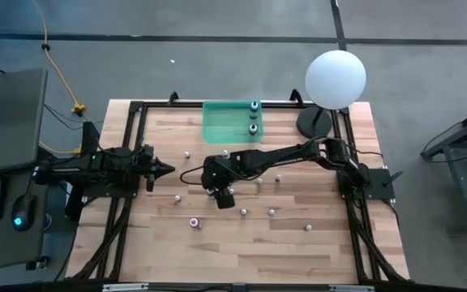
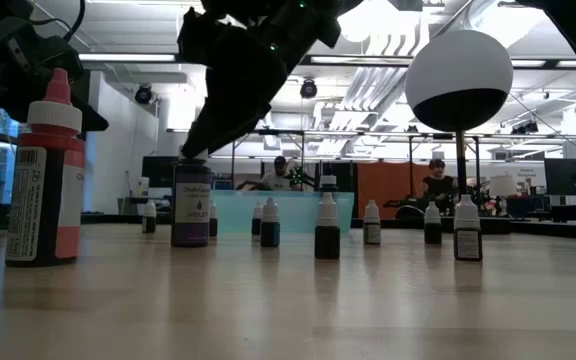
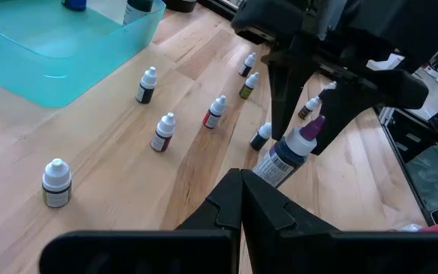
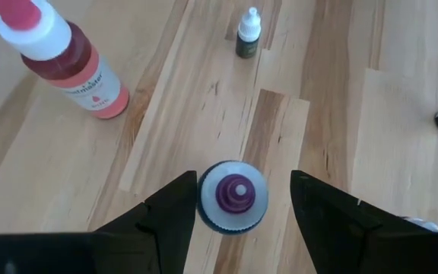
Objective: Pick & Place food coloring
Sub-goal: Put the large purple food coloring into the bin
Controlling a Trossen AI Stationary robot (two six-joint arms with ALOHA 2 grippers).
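Right wrist view, jaws astride violet bottle (image 4: 232, 196) (open)

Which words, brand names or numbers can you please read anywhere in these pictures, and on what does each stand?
"Chefmaster": on the label of the pink plastic bottle with a white shoulder, small and only just legible.
"VIOLET", partly legible: on the dark purple bottle's label, under the right gripper, whose fingers are open around its cap.
Labels on the tiny white-capped dropper bottles: too small.
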